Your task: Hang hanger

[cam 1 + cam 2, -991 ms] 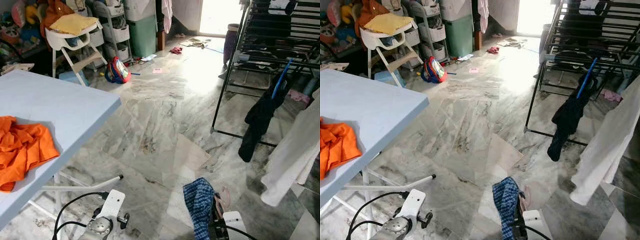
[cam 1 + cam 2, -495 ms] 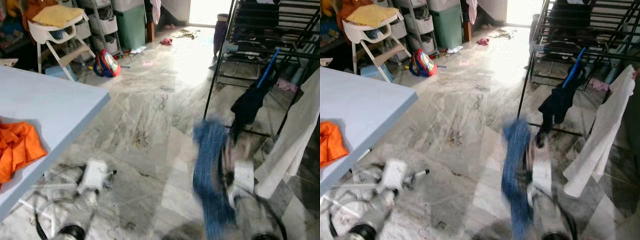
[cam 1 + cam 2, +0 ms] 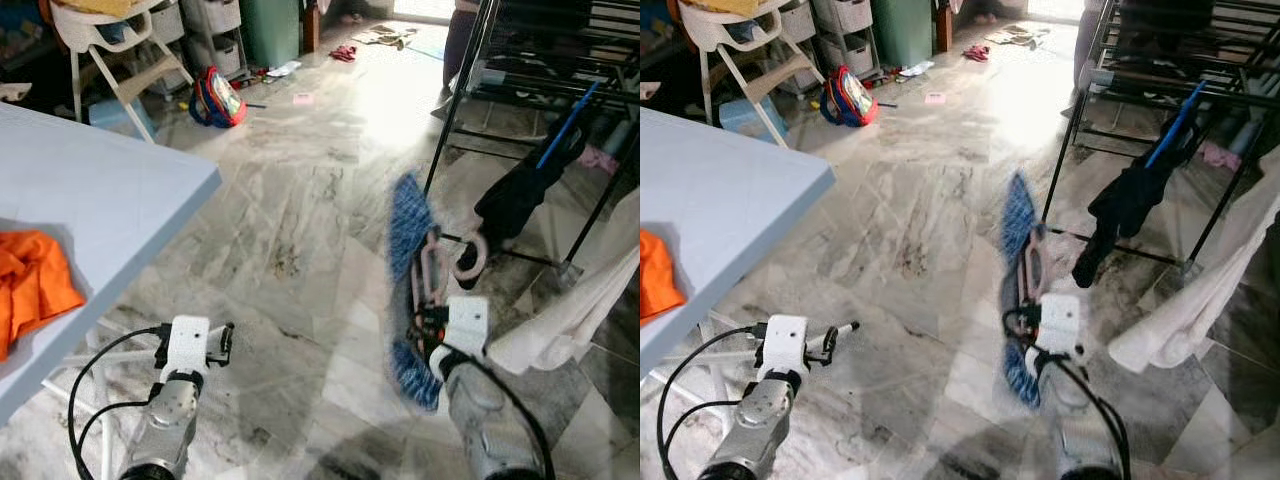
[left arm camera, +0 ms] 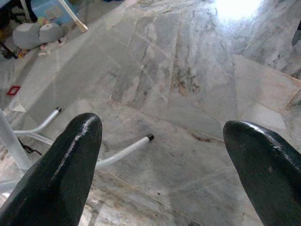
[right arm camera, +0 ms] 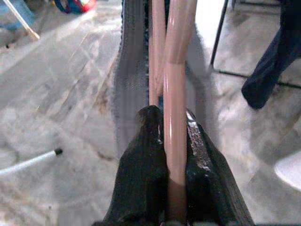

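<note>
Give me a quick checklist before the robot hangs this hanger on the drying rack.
1. Right gripper clamped on pink hanger: ok.
2. Blue checked garment on the hanger: ok.
3. Hook turned toward the drying rack: ok.
4. Free rail to take the hook: cannot tell.
5. Dark garment on blue hanger near the path: not ok.
6. Left gripper open, out of the way: ok.

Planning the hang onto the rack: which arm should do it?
Right. The right tool is shut on the pink hanger with the blue cloth on it, and the rack stands on that side. The left tool is open, holding nothing, by the table.
</note>
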{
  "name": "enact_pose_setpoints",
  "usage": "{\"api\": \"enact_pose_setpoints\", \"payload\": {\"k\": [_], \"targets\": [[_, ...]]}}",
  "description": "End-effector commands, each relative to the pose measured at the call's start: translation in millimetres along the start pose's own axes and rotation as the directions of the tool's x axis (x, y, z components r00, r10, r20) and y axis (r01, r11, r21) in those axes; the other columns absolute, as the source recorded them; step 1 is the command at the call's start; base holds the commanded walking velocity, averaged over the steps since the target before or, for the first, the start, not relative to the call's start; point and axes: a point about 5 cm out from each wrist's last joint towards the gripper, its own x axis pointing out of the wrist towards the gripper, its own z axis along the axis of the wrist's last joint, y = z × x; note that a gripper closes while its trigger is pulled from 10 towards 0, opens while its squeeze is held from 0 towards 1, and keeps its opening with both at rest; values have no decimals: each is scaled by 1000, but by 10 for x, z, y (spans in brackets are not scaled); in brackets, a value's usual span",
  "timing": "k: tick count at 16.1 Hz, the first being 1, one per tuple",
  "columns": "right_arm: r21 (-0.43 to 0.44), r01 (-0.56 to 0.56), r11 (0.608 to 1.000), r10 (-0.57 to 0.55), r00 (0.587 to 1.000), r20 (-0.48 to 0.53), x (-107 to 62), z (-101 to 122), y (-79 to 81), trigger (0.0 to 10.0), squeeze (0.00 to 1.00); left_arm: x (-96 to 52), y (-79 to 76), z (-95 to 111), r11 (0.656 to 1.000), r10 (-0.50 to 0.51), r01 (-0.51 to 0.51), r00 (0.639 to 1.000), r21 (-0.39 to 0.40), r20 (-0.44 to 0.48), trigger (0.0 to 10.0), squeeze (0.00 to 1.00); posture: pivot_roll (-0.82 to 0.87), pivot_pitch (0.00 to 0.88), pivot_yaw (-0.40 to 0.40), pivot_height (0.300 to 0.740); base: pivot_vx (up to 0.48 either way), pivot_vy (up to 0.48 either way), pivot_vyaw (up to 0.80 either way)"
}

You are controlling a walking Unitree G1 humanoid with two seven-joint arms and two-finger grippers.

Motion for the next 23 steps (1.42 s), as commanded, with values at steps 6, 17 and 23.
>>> {"api": "enact_pose_setpoints", "payload": {"k": [6,17,23], "targets": [[-1,-20,1000,20,999,-35,-50,24,67,10000,0,5,-64,20,1000,-26,26,1000,-8,-15,10000,0,33,177,25,740,0,0,0],[2,-15,1000,15,998,-60,-53,21,86,10000,0,48,-177,102,997,-61,60,998,-53,-5,10000,0,25,185,28,740,0,-223,0],[26,-3,1000,4,998,-58,-63,31,81,10000,0,90,-201,149,988,-87,85,996,-131,-13,10000,0,20,188,29,740,0,0,0]]}}
